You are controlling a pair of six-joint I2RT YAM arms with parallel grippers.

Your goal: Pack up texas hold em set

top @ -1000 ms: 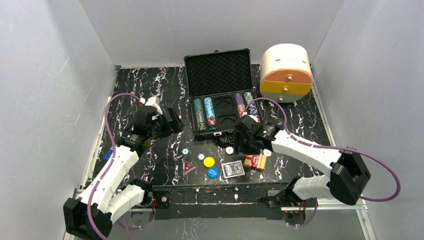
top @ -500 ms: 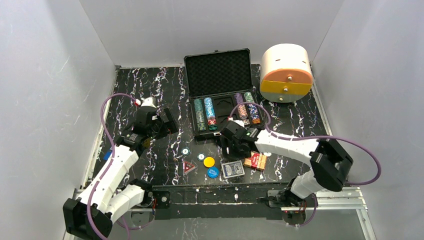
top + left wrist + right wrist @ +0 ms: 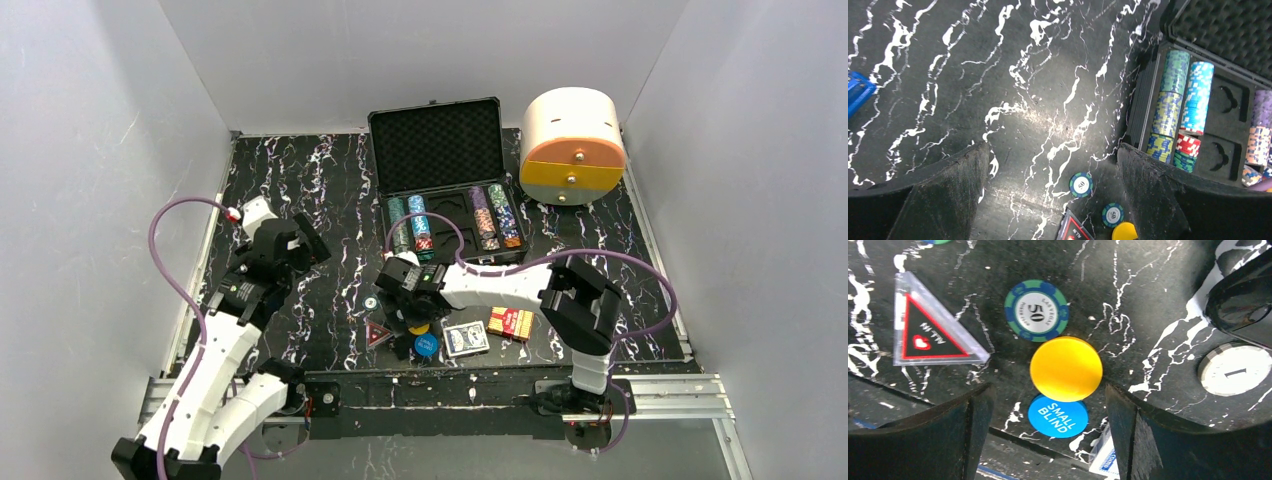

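Fingers [image 3: 923, 440] of the right gripper [image 3: 1044, 392] stand wide apart at the bottom of the right wrist view and hold nothing. In the gap between them lies a yellow button [image 3: 1066, 368]. A blue button [image 3: 1058, 416] marked SMALL BLIND touches its lower edge. Just above the yellow button, touching it or nearly so, a green-and-blue 50 chip [image 3: 1036, 310] lies flat. The red triangle [image 3: 930, 335] lies flat at the upper left of that view, and a white chip [image 3: 1235, 372] marked 1 lies at the right edge.

In the top view this gripper sits low over these pieces at lower centre. To its right the blue deck [image 3: 465, 338] and the red deck [image 3: 510, 323] lie side by side on the marbled table [image 3: 300, 170].

The left gripper [image 3: 308, 245] is left of centre in the top view. Its fingers are also spread wide and empty over bare table. In the left wrist view the open briefcase [image 3: 1143, 100] fills the upper right, with rows of chips [image 3: 1175, 95] standing in its slots beside empty compartments. A blue tool [image 3: 858, 90] shows at that view's left edge.

At top centre of the top view the briefcase lid stands raised, and the white-and-orange box [image 3: 573, 145] is just to its right.
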